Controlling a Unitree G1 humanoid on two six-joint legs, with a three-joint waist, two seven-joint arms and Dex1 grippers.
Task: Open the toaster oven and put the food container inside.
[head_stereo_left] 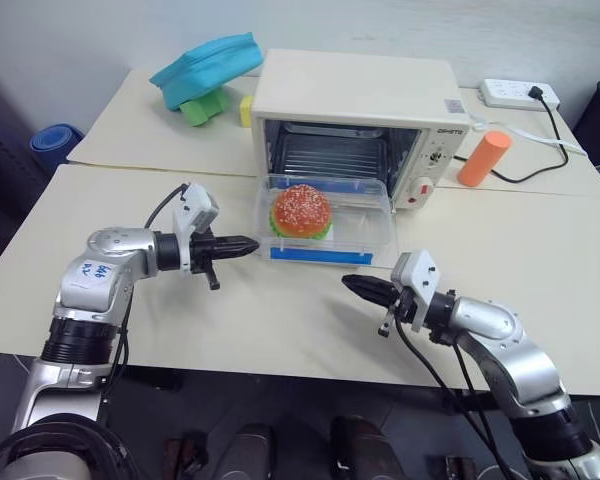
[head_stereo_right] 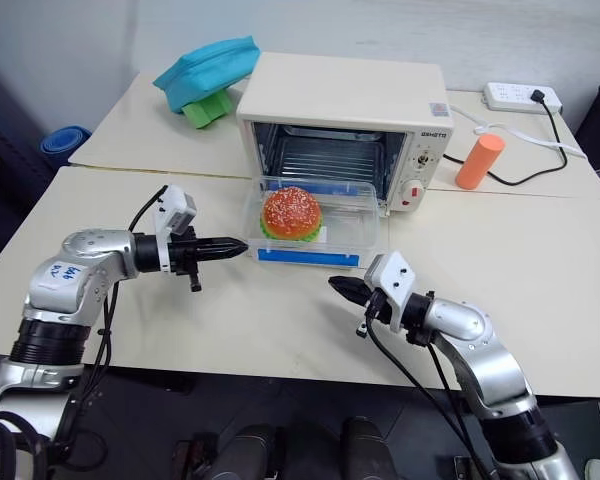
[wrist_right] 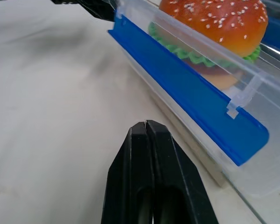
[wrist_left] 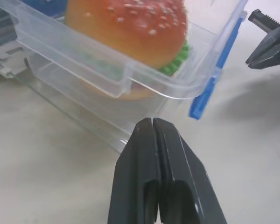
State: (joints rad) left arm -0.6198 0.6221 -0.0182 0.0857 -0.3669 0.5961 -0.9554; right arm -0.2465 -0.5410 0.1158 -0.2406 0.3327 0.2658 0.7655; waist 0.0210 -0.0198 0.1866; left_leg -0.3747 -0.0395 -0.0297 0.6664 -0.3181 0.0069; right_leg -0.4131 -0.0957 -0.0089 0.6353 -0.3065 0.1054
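With the toaster oven (head_stereo_left: 355,110) door already down and its cavity open, the first step reads as done. The food container (head_stereo_left: 327,222), burger inside, sits on the lowered glass door at the oven mouth, not yet inside the cavity. Left tool (head_stereo_left: 242,244) and right tool (head_stereo_left: 352,284) are both closed, holding nothing, poised just off the container's left end and front right corner over the tabletop (head_stereo_left: 280,320); pushing it in remains.
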